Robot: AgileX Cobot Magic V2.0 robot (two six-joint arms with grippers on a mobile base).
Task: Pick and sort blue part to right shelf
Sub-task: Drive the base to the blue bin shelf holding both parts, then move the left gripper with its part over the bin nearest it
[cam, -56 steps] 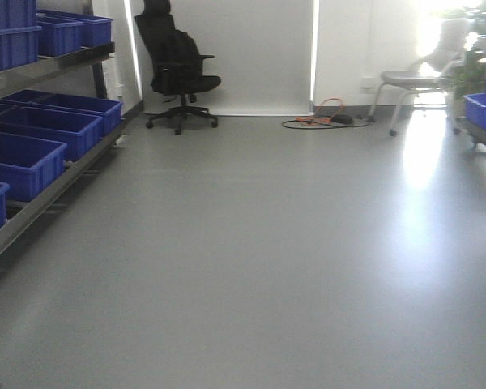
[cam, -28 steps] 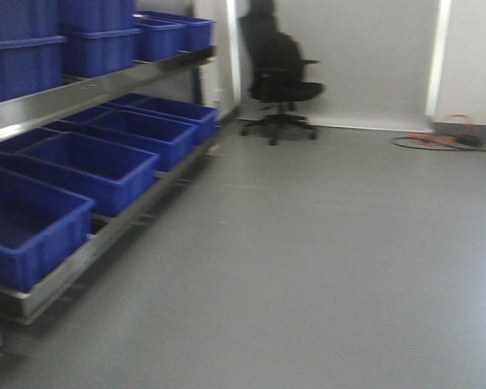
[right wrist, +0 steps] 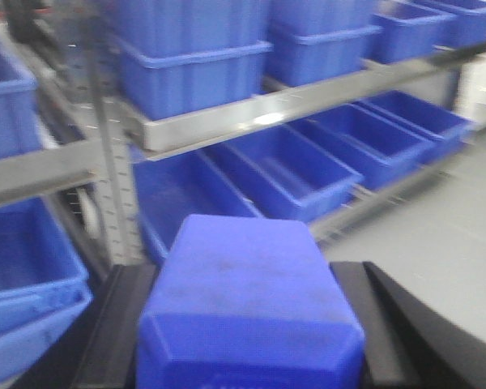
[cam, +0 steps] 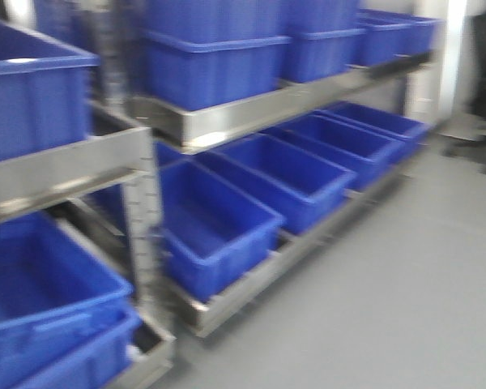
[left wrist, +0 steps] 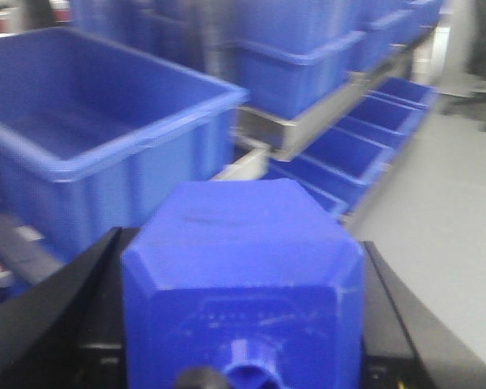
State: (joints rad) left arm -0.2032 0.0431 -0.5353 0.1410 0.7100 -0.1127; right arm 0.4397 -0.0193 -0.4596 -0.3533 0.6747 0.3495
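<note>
The blue part sits at 6 o'clock in the left wrist view, clamped between the black fingers of the left gripper, its round cap toward the camera; the right gripper pinches a second blue part the same way. The left shelf with its blue bins runs from 9 to 1 o'clock in the front view, blurred. I judge the part light, rigid and smooth-skinned, hence apt to slip; its flat opposite side faces give the best hold, not the sloped shoulders or cap
</note>
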